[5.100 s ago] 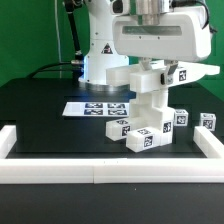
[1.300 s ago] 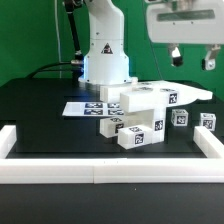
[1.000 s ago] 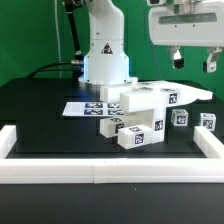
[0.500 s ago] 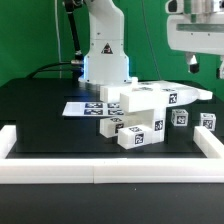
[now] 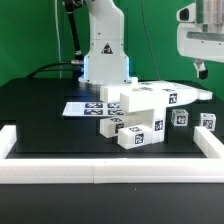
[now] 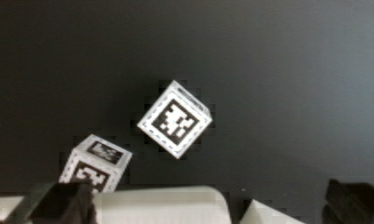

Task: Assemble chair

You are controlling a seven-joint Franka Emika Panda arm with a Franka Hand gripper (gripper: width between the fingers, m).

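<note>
1. Currently the gripper (image 5: 210, 68) hangs high at the exterior view's right edge, partly cut off by the frame and well above the table (image 5: 45, 100).
2. Jaws are spread wide with nothing held. In the wrist view the dark fingers (image 6: 59, 200) stand far apart.
3. The chair (image 5: 140, 100) is mostly put together, with only the two small cubes loose, all down on the black table, clustered mid-table toward the exterior view's right. The gripper touches none of them.
4. The flat slab (image 5: 188, 92) sits raised on top of the cluster and sticks out toward the exterior view's right, with a tag on its near edge.
5. The thick block (image 5: 128, 99) is right against the slab, on the exterior view's left of it.
6. The front block (image 5: 140, 137) and the side block (image 5: 113, 127) are low in front of the cluster, just beside each other, tags facing the camera.
7. The near cube (image 5: 180, 118) and the far cube (image 5: 207, 121) are small, tagged and apart from each other, on the exterior view's right of the cluster.
8. The marker board (image 5: 82, 107) lies flat behind the cluster, on the exterior view's left.
9. The border rail (image 5: 100, 172) runs along the near table edge and turns back at both ends.
10. The robot base (image 5: 105, 50) stands behind the cluster.
11. The wrist view is blurred. It shows a tilted tag (image 6: 179, 118), a second tag (image 6: 99, 162) and a white surface (image 6: 166, 205) over black table. I cannot tell which pieces these are.
</note>
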